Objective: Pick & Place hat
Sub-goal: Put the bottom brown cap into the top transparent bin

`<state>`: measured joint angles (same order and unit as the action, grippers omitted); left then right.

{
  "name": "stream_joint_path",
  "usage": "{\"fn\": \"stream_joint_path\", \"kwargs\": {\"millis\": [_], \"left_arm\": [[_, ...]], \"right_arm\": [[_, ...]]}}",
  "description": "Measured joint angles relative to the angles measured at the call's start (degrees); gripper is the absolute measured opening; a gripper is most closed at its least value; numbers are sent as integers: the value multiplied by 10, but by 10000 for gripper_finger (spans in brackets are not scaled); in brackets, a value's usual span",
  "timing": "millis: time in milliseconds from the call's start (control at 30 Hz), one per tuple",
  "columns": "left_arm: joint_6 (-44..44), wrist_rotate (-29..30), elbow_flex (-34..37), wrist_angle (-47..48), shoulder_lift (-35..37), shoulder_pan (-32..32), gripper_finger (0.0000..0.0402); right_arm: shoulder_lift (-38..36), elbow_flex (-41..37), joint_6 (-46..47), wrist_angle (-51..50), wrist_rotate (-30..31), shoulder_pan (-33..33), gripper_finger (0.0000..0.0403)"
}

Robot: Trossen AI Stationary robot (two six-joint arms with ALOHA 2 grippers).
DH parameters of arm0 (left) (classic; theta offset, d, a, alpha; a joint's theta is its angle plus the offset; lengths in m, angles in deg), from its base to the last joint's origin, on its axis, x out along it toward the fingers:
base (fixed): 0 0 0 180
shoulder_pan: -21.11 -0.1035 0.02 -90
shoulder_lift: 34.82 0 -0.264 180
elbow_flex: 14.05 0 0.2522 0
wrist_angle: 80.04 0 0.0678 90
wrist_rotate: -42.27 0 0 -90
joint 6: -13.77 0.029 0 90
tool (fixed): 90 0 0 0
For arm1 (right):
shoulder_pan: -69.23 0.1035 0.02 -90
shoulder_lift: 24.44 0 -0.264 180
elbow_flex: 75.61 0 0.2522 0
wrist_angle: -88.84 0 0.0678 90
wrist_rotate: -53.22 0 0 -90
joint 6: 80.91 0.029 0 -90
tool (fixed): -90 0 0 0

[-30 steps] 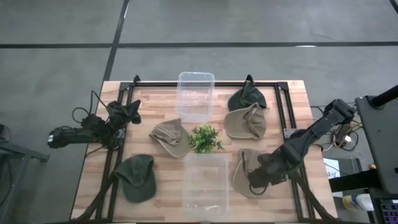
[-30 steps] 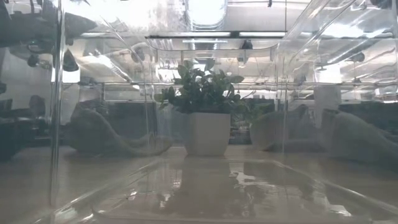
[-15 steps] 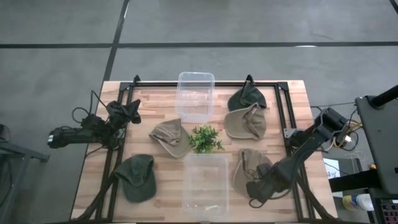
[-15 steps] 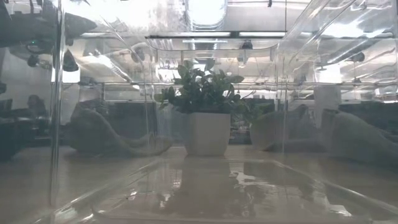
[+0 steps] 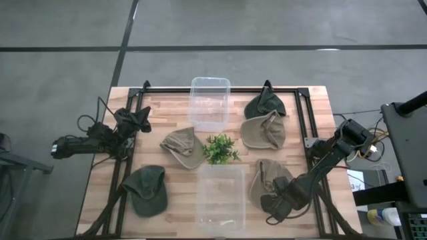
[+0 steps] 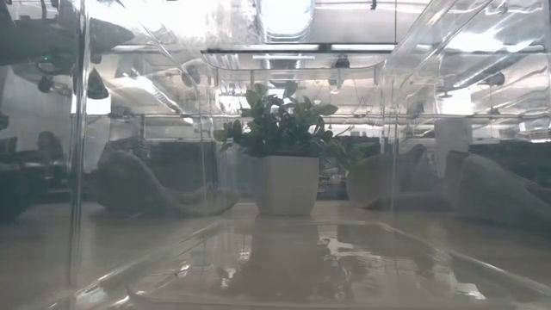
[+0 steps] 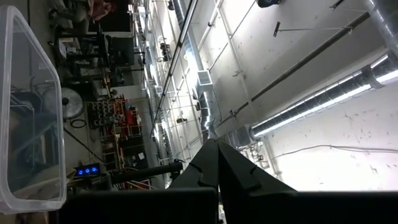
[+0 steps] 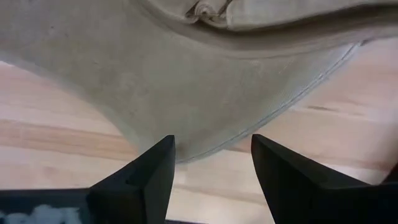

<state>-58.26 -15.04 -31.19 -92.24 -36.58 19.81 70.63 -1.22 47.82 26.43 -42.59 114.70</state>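
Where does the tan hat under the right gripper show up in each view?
High: tan hat at the near right, right gripper at its brim.
Low: the grey mound at far right may be it; cannot tell.
Left wrist: not in it.
Right wrist: fills the top, above open fingers.
Shared landmark: plant.

Even, soft light is falling on the bench [image 5: 160, 127] from above, casting only faint shadows. In the low view, ceiling lights are glaring through the clear bin [image 6: 82, 172], whose walls are bending and smearing reflections. Ceiling strip lights [image 7: 311, 106] are blazing in the left wrist view.
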Motion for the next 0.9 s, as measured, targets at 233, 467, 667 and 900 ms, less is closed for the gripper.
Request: {"fn": "stream_joint_path", "kwargs": {"millis": [233, 467, 667, 900], "left_arm": [[-1, 0, 0, -1, 0, 0, 0], [-15, 0, 0, -2, 0, 0, 0], [-15, 0, 0, -2, 0, 0, 0], [-14, 0, 0, -2, 0, 0, 0]], "right_arm": [[3, -26, 19, 39, 21, 2, 205], [3, -34, 29, 55, 51, 1, 164], [-2, -34, 24, 56, 92, 1, 47], [-40, -33, 21, -6, 110, 0, 13]]}}
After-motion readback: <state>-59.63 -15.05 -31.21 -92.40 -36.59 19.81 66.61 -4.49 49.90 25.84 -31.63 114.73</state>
